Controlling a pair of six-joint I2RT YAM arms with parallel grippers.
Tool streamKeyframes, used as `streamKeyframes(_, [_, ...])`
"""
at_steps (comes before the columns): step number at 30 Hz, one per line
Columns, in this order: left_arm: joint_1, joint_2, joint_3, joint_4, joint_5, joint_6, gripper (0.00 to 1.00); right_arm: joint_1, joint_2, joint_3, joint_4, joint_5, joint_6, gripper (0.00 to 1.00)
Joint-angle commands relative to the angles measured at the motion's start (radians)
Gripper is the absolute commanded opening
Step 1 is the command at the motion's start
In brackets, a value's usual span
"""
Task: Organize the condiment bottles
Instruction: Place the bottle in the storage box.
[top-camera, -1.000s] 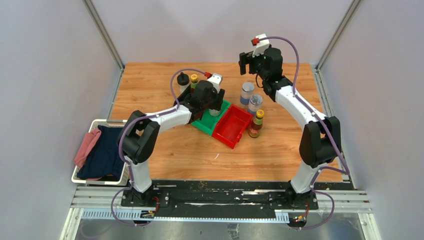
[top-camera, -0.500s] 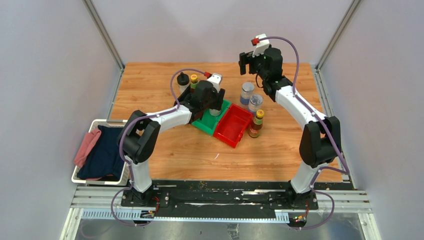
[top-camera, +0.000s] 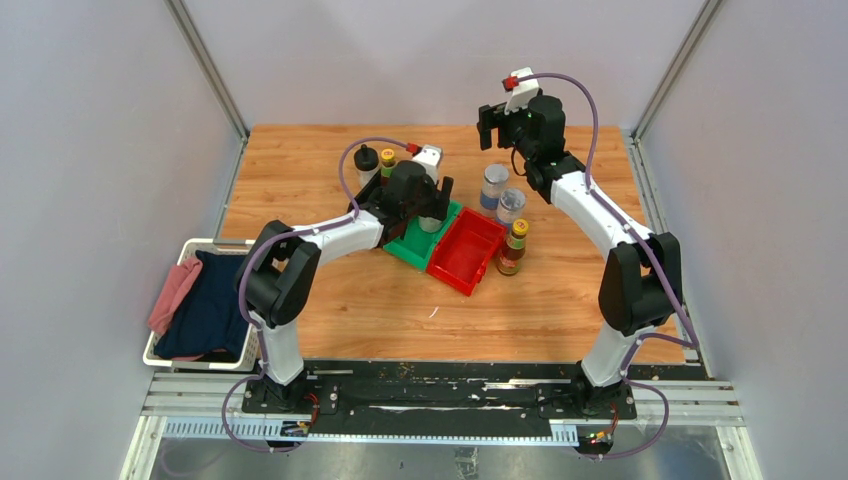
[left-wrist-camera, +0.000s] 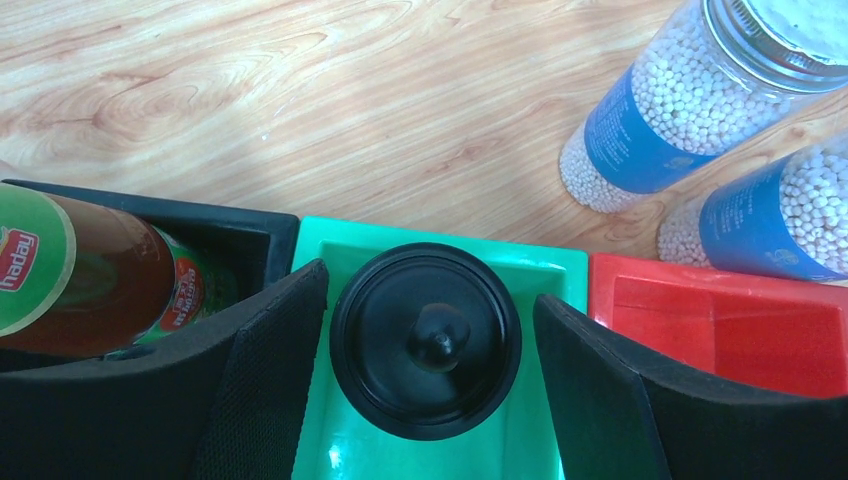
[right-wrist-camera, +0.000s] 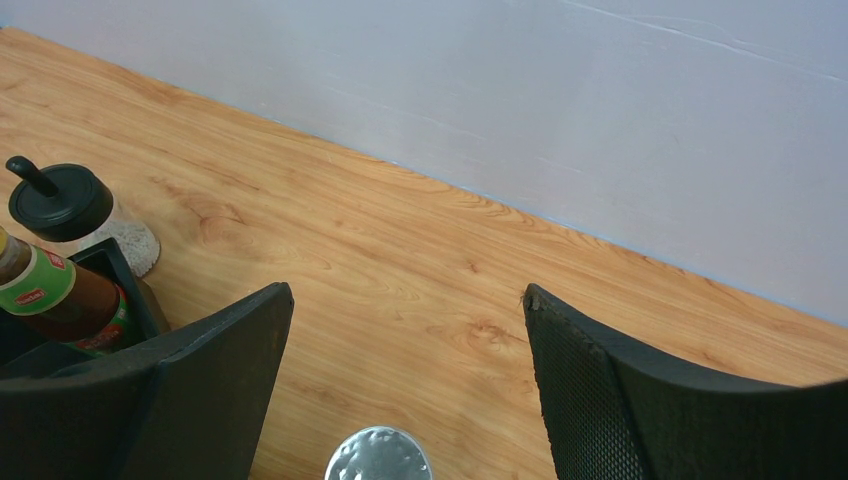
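The bottle (left-wrist-camera: 425, 340) in the green bin (left-wrist-camera: 555, 265) seems light, rigid, slippery — best held under its cap. Around it the left gripper (left-wrist-camera: 430, 300) is apart; the right gripper (right-wrist-camera: 405, 295) too.

Pale grey walls (top-camera: 420, 50) enclose a wooden table (top-camera: 330, 300) (evenly lit) on 3 sides.

"haday" stands on the label of the dark brown bottle (left-wrist-camera: 95, 285) just outside the jaws; print on the blue-labelled shakers (left-wrist-camera: 668, 120) beyond them is unreadable.
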Motion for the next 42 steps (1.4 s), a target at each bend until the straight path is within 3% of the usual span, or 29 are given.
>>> streamKeyframes(1, [0.007,-0.045,-0.025,0.023,-0.031,-0.009,0.81,-0.022,0.012,0.002,0.011,-0.010,0.012,0.89])
streamKeyframes(9, [-0.003,-0.188,-0.009,-0.024,-0.079,-0.027,0.83,-0.022,0.006,0.010,0.008,-0.021,0.020,0.89])
streamKeyframes(16, [-0.034,-0.246,0.230,-0.387,-0.227,-0.029,0.84,-0.022,-0.011,0.002,0.014,-0.026,0.029,0.89])
streamKeyframes(23, [-0.010,-0.273,0.468,-0.648,-0.395,-0.016,0.89,-0.022,-0.041,-0.012,0.021,-0.036,0.039,0.89])
streamKeyframes(30, [0.122,-0.203,0.692,-0.874,-0.303,-0.105,0.89,-0.015,-0.071,-0.021,0.023,-0.045,0.052,0.89])
streamKeyframes(37, [0.323,0.036,1.065,-1.122,-0.009,-0.203,0.89,-0.004,-0.085,-0.020,0.008,-0.039,0.052,0.89])
streamKeyframes(42, [0.395,0.160,1.086,-1.144,0.086,-0.238,0.87,-0.003,-0.089,-0.015,-0.003,-0.036,0.046,0.89])
